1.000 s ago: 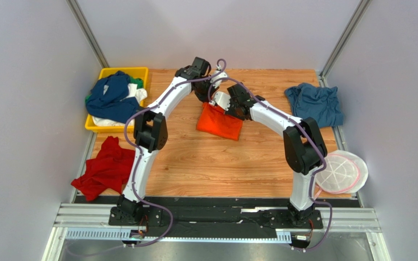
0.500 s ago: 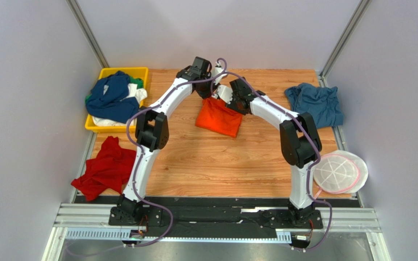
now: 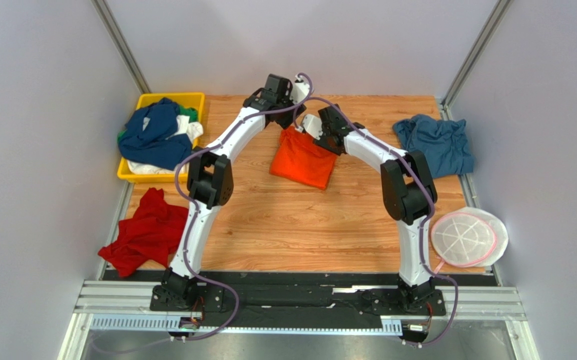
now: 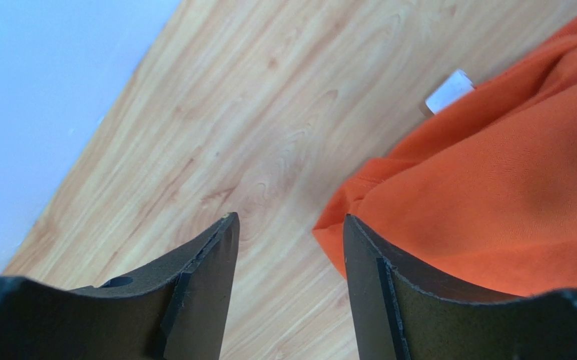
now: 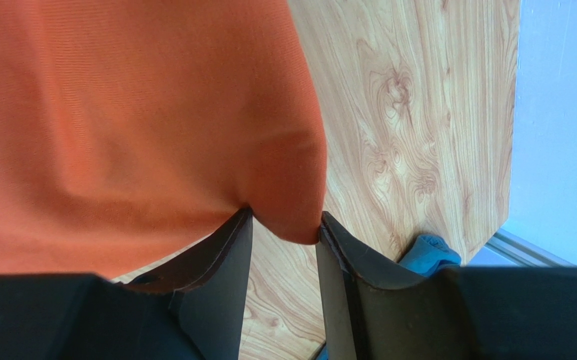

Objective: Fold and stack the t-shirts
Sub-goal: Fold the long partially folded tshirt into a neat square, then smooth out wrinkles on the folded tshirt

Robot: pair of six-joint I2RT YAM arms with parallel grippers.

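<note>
A folded bright orange t-shirt [image 3: 303,161] lies flat on the wooden table [image 3: 269,217], back of centre. Both grippers hover at its far edge. My left gripper [image 3: 287,120] is open over the far left corner. In the left wrist view my left gripper [image 4: 290,221] has bare wood and a corner of the orange t-shirt in its gap, with the rest of the t-shirt [image 4: 494,195] and its white label [image 4: 449,91] to the right. My right gripper [image 3: 305,129] is open too. In the right wrist view a corner of the orange t-shirt [image 5: 133,112] sits at the tips of my right gripper [image 5: 285,216], ungripped.
A steel-blue t-shirt [image 3: 435,142] lies crumpled at the back right and also shows in the right wrist view [image 5: 430,251]. A red t-shirt [image 3: 145,232] lies on the table at the front left, just reaching over its left edge. A yellow tray [image 3: 129,174] at the back left holds a navy t-shirt [image 3: 152,133] and others. A white-and-pink disc [image 3: 468,236] sits at the right.
Both grippers have opened and let go of the orange t-shirt's far edge. That edge has been carried a little farther back and now lies on the table.
</note>
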